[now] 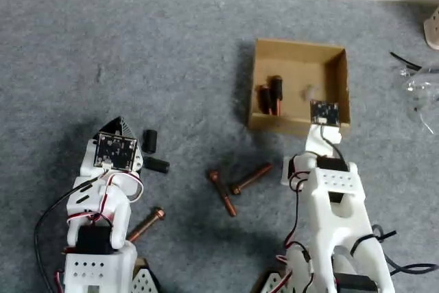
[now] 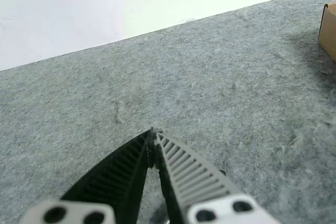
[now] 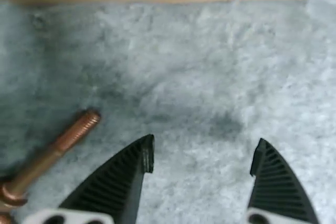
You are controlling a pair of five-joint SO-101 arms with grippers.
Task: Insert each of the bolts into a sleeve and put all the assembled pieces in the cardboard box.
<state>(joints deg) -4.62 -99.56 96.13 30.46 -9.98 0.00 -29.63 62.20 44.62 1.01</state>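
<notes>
The left gripper (image 2: 153, 136) has its fingers (image 2: 185, 167) clenched together with nothing between them, the tips meeting above the bare grey counter (image 1: 137, 53). In the high view this arm stands at the near left. Two loose black sleeves (image 1: 149, 141) lie just beside its gripper, one a little nearer the arm than the other. A copper-coloured bolt (image 1: 145, 224) lies beside the arm's forearm, well apart from the sleeves.

The right gripper (image 3: 202, 153) has its fingers (image 3: 122, 178) released, spread wide over the counter and holding nothing. It sits close to the near wall of the cardboard box (image 1: 337, 80), outside it. One bolt (image 3: 52, 150) lies on the counter just to the side of the black finger, its threaded end angled towards the box wall.

In the high view two bolts (image 1: 223, 194) lie between the two arms near the middle of the counter, their head ends close together and their shafts angled apart.

Inside the cardboard box, against its left wall, lie two assembled pieces (image 1: 271, 95), each a bolt with a black sleeve on it, side by side.
</notes>
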